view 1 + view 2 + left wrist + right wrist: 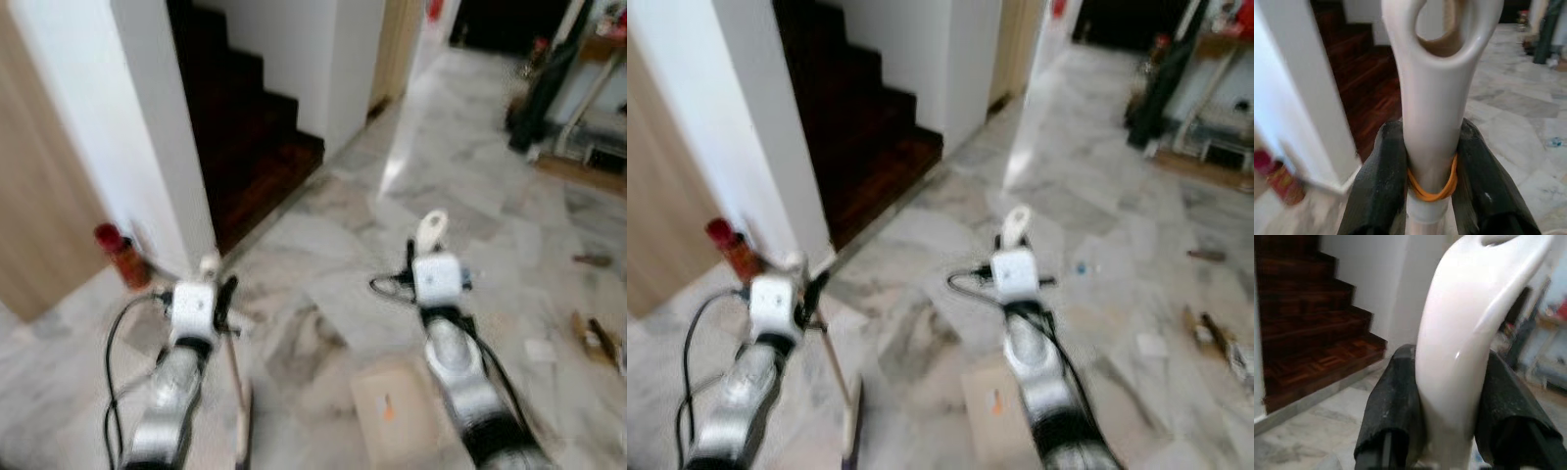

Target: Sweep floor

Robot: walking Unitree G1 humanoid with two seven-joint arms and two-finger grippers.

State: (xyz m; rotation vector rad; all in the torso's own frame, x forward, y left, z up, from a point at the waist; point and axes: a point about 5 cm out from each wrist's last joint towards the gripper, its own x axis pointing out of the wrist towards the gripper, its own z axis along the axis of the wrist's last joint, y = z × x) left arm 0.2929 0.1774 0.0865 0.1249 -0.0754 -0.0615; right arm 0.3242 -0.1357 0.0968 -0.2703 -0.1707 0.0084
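Two white handles are gripped: the broom handle point(1432, 112) by the left gripper point(1432, 196), the dustpan handle point(1464, 342) by the right gripper point(1449, 431). Debris point(593, 338) on the marble floor point(323, 255) must be approached next.

Both head pictures are blurry all over. Bright light shines off the pale grey marble floor point(411, 157). The dark brown wooden stairs point(240, 127) sit in shadow.

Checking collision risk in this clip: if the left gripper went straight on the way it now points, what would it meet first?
Likely the white wall corner beside the dark stairs. The left gripper, jaws shut on a white handle, points that way; depth is unclear.
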